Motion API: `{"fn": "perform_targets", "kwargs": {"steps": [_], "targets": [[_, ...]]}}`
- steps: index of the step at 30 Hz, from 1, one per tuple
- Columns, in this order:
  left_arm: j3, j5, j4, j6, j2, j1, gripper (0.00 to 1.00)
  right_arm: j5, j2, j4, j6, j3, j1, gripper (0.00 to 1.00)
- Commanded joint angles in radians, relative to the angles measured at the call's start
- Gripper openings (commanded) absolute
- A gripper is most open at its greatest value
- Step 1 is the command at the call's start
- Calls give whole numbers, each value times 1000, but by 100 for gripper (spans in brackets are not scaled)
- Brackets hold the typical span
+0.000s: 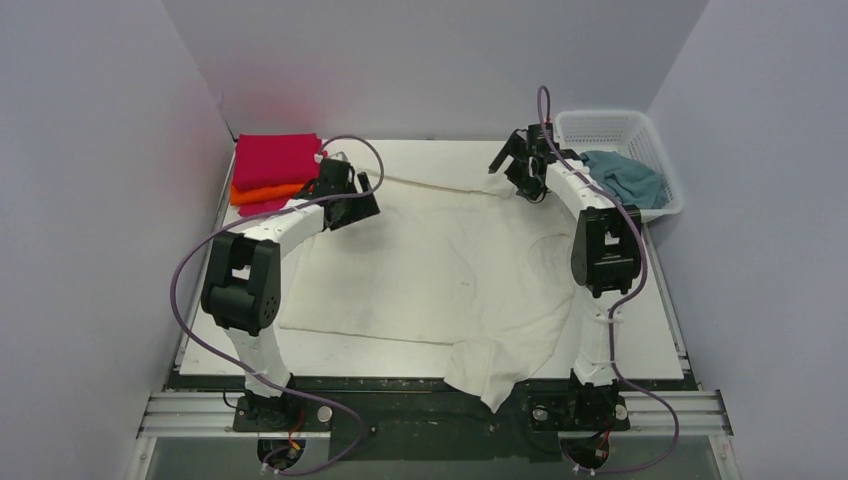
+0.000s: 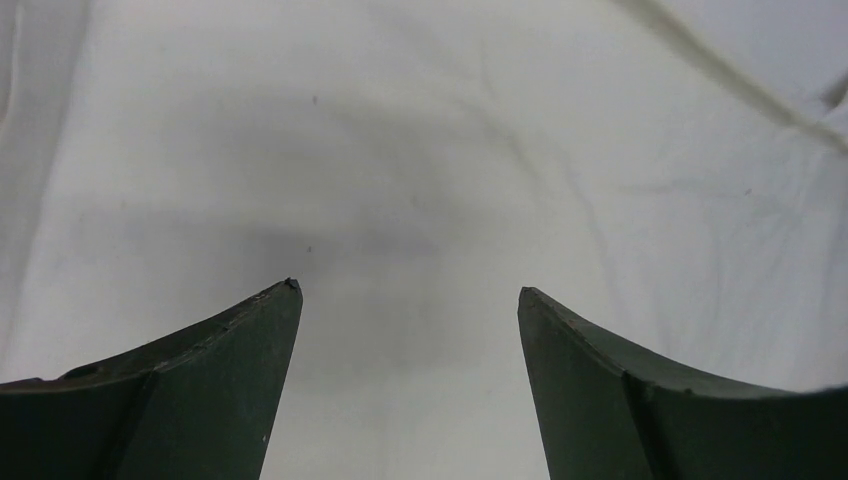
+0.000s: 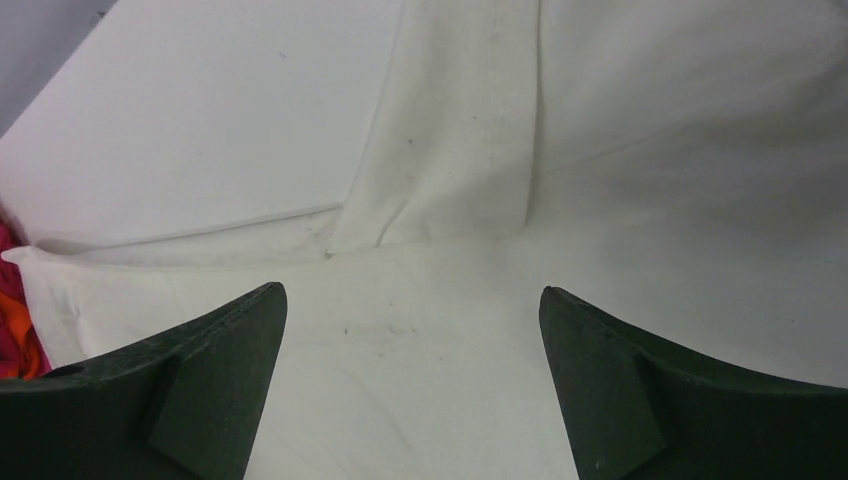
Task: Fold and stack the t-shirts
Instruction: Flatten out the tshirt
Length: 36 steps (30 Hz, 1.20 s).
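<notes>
Here the cream t-shirt [image 1: 430, 270] lies spread across the table [image 1: 640, 340], one corner drooping over the near edge. The left gripper [image 2: 410, 292] hangs over its far left part, jaws wide with nothing between; the right gripper [image 3: 412, 292] is over the far right part, equally wide and empty. A folded magenta tee [image 1: 275, 155] and orange tee [image 1: 262, 190] are stacked far left. The grey-blue tee [image 1: 625, 178] sits crumpled in the white basket [image 1: 640, 125] far right
</notes>
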Motion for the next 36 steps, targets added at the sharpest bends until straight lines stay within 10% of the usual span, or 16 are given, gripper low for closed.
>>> {"fn": "perform_targets", "kwargs": {"steps": [1, 29, 36], "targets": [[-99, 68, 66, -22, -49, -2, 90, -41, 73, 4, 58, 51, 1, 92], [-242, 4, -1, -15, -11, 2, 92, -57, 263, 368, 237, 146, 30, 90], [-272, 7, 20, -11, -32, 2, 92, 171, 549, 601, 369, 662, 99, 92]]}}
